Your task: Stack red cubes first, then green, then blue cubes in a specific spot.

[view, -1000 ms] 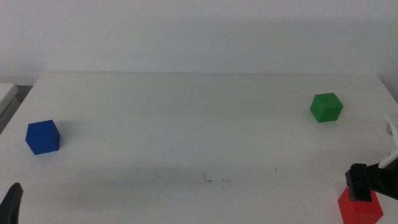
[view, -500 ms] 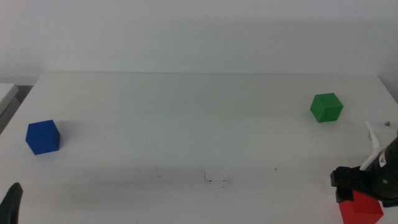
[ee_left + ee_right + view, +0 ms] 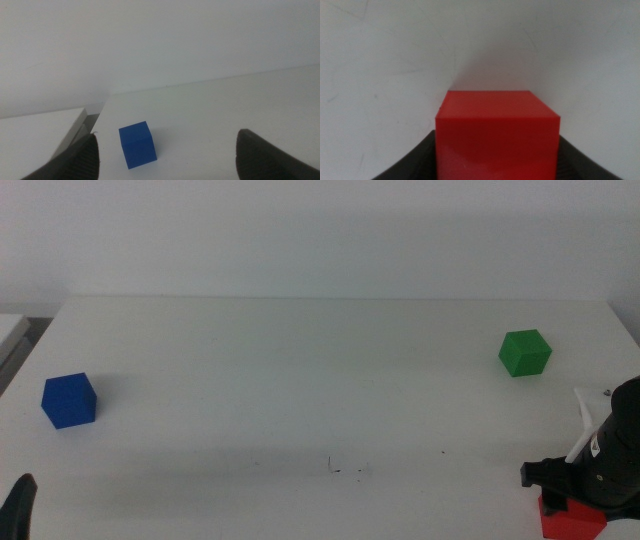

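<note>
Red cube (image 3: 496, 132) sits between the two dark jaws of the right hand (image 3: 495, 155), which press against its sides, so the hand is closed on it. In the middle view this pair is at about five o'clock on the white worktop (image 3: 300, 380), hard against the near right corner; only the lower part of the red cube (image 3: 568, 518) shows beneath the right hand (image 3: 560, 485). The cube still rests on the surface.

Green cube (image 3: 525, 352) stands alone at about three o'clock, well apart from the right hand and farther back. Blue cube (image 3: 69, 400) stands at about nine o'clock near the left edge. Between them the middle of the worktop carries a few tiny dark specks (image 3: 345, 469) at about six o'clock.

Left hand (image 3: 15, 508) waits at about seven o'clock at the near edge; in its wrist view the left hand (image 3: 165, 160) has its jaws spread wide, the blue cube (image 3: 137, 144) lying ahead between them, untouched.
</note>
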Tool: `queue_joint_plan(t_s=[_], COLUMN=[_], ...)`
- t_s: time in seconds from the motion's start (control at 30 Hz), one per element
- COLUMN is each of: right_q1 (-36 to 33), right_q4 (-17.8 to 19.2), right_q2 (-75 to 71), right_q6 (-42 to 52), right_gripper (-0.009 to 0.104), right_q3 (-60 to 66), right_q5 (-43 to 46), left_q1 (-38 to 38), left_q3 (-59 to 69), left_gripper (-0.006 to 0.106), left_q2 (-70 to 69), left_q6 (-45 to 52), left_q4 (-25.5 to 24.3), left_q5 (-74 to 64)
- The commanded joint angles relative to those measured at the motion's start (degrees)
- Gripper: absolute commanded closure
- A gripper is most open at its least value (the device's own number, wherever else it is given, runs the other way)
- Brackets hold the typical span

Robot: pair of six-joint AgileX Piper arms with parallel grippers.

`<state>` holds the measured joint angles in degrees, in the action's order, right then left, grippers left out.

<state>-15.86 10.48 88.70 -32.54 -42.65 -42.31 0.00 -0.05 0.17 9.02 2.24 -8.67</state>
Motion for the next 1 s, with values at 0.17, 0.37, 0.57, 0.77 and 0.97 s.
queue_joint_plan(t_s=[0.17, 0.37, 0.57, 0.77, 0.97], right_q1=[-2.57, -13.28, -23.45, -27.13, -27.50], right_q4=[4.49, 5.70, 4.79, 1.47, 1.36], right_q2=[-1.39, 1.87, 16.99, 27.39, 30.52], right_q6=[-6.44, -9.73, -11.55, -11.58, -14.57], right_gripper=[0.092, 0.088, 0.088, 0.087, 0.087], right_q3=[-3.56, -20.22, -39.96, -52.26, -52.27], right_q5=[-7.00, -16.59, -18.99, -19.77, -18.72], left_q1=[0.03, 0.03, 0.03, 0.03, 0.03], left_q3=[0.05, 0.05, 0.05, 0.05, 0.05], left_gripper=[0.007, 0.007, 0.007, 0.007, 0.007], left_q2=[-0.17, -0.17, -0.17, -0.17, -0.17], left_q6=[-0.04, -0.04, 0.13, 0.00, 0.00], left_q4=[0.13, 0.13, 0.13, 0.13, 0.13], left_q5=[0.65, 0.65, 0.65, 0.65, 0.65])
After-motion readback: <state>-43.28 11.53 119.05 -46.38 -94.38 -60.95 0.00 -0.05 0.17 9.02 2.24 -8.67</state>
